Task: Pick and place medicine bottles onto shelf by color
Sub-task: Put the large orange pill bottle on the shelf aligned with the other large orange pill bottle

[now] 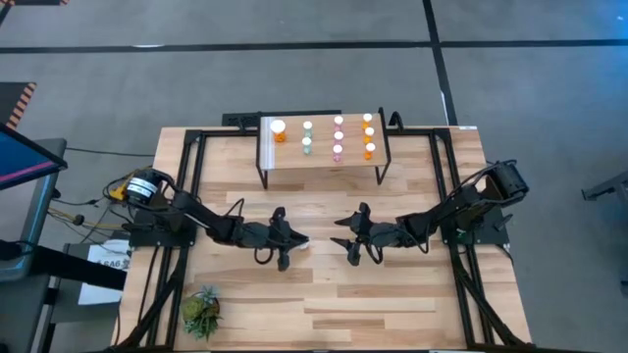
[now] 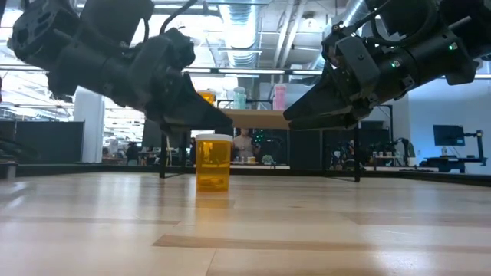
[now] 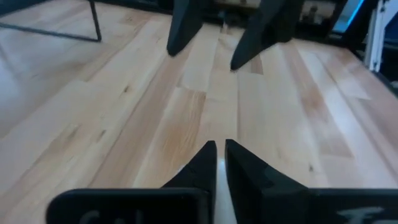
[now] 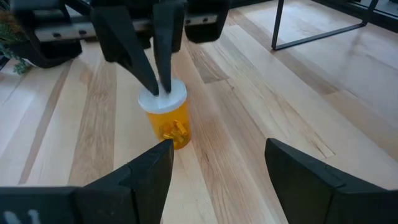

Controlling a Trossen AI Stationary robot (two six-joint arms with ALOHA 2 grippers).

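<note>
An orange bottle (image 4: 164, 118) stands upright, white cap up, near the middle of the table (image 1: 392, 304), between the two grippers. The left gripper (image 4: 160, 81) hangs just over its cap with fingers almost shut, holding nothing. The right gripper (image 4: 214, 165) faces it from the table's right side, fingers spread wide and empty, so I judge it better lined up to take the bottle to the shelf (image 1: 294, 162) at the far edge.

Table (image 1: 392, 304): orange bottle stood between left end effector (image 1: 302, 242) and right end effector (image 1: 337, 242). Obstacle: orange bottle (image 2: 213, 162) upright beneath left fingertips. Shelf (image 1: 294, 162) behind; plant (image 1: 201, 312) at near-left corner.
</note>
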